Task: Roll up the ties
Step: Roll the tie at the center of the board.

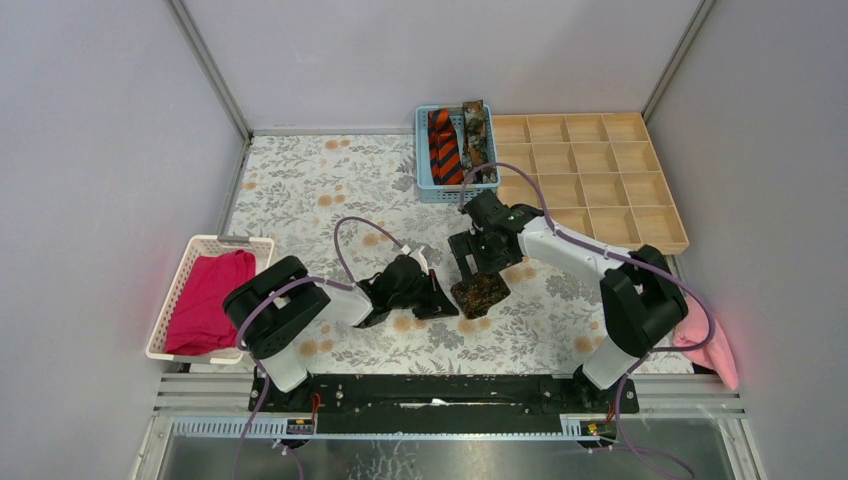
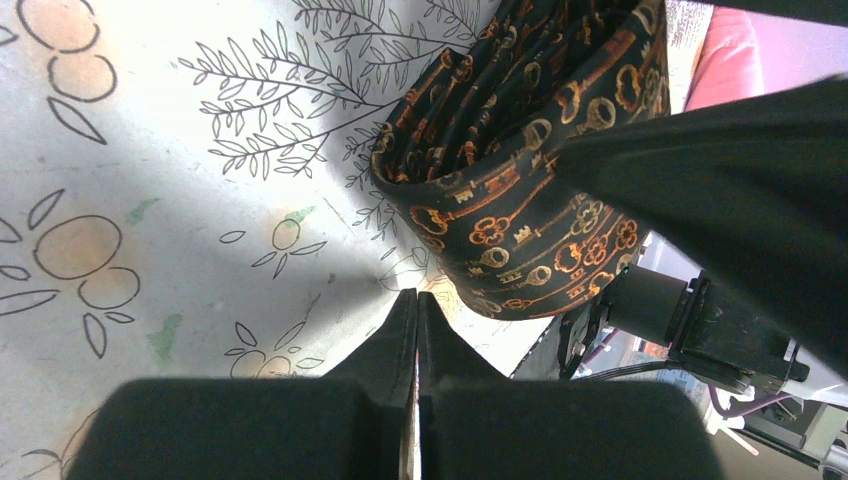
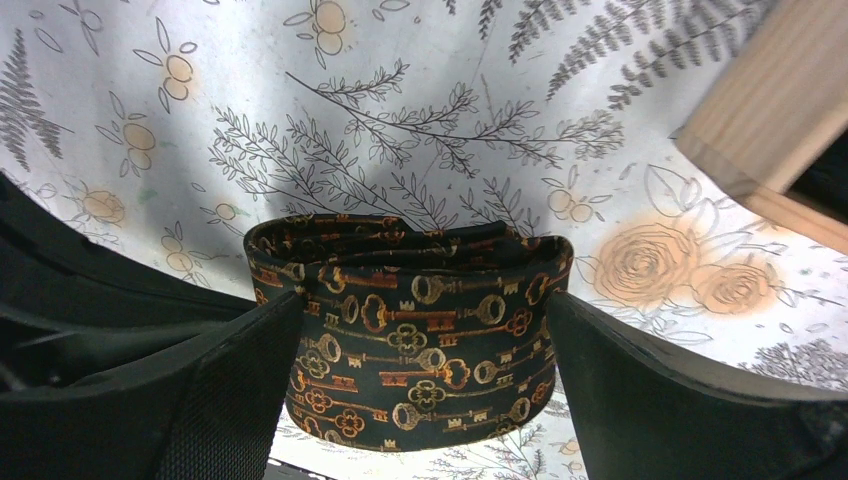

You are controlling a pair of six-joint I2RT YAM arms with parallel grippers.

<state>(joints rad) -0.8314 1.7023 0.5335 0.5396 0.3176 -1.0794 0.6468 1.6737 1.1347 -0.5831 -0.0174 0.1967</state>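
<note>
A dark tie with a gold-and-orange key pattern, rolled into a coil (image 1: 481,293), stands on the flowered tablecloth; it also shows in the left wrist view (image 2: 520,225) and the right wrist view (image 3: 410,350). My right gripper (image 1: 478,268) (image 3: 422,305) straddles the coil from above, open, one finger on each side. My left gripper (image 1: 443,303) (image 2: 417,300) is shut and empty, its tips on the cloth just left of the coil. An orange-and-black striped tie (image 1: 445,148) and a brown mottled tie (image 1: 477,132) lie in the blue basket (image 1: 424,185). No plain black tie shows.
A wooden compartment tray (image 1: 600,170) sits at the back right, its corner in the right wrist view (image 3: 780,120). A white basket (image 1: 170,300) with a magenta cloth (image 1: 208,300) stands at the left. A pink cloth (image 1: 712,350) lies off the right table edge.
</note>
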